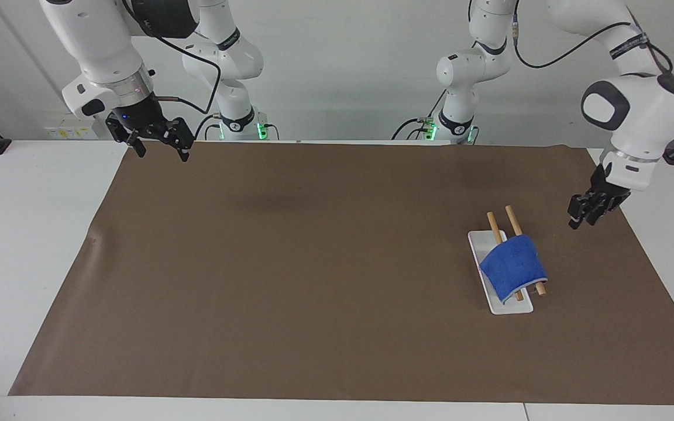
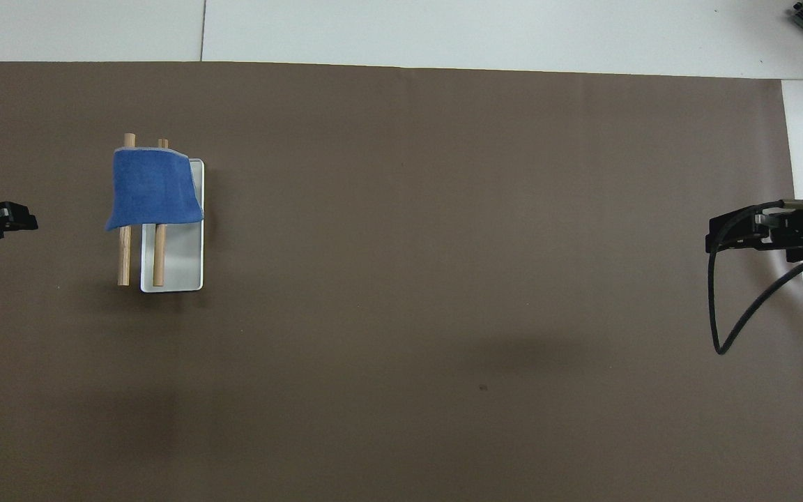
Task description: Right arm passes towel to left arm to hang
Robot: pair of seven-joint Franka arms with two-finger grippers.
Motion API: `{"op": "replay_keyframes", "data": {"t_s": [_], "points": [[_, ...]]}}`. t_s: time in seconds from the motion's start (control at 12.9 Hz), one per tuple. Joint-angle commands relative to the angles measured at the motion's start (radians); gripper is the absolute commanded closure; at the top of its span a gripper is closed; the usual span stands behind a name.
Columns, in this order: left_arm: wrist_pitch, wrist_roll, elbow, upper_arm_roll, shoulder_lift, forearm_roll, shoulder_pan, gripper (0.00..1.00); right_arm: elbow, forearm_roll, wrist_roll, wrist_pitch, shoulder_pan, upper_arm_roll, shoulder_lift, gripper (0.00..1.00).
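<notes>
— What's on the white table (image 1: 33, 245)?
— A brown mat (image 1: 290, 280) covers most of it. A white tray (image 1: 504, 306) lies on the mat, toward the left arm's end.

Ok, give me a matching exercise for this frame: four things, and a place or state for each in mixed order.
Things:
1. blue towel
2. left end effector
3. right end effector
4. white base plate

Places or states:
A. lying flat on the brown mat
B. draped over the two wooden rods
C. open, over the mat's edge at the right arm's end
D. holding nothing, over the mat's edge at the left arm's end

Pairs: 1-B, 2-D, 3-C, 4-A
</notes>
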Motion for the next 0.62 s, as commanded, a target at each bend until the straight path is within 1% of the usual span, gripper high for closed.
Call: {"op": "replay_keyframes", "data": {"t_s": [0.0,0.23,0.31,0.46,0.54], "points": [[-0.188,0.014,0.163,-0.006,0.020,0.048,0.009,0.48,-0.025,0.005,-0.027,0.009,-0.007,0.001,-0.022,0.00],[-0.420,0.006,0.311,-0.022,0.016,0.071,-0.013,0.48,-0.025,0.005,-0.026,0.009,-0.007,0.001,-0.022,0.00],[-0.470,0.003,0.338,-0.028,0.007,0.071,-0.028,0.48,-0.025,0.005,-0.024,0.009,-0.007,0.001,-0.022,0.00],[-0.520,-0.021,0.343,-0.032,-0.026,0.071,-0.081,0.48,-0.025,0.005,-0.023,0.009,-0.007,0.001,-0.022,0.00],[-0.540,-0.044,0.343,-0.032,-0.029,0.071,-0.115,0.47,-0.025,0.005,-0.026,0.009,-0.007,0.001,-0.022,0.00]]}}
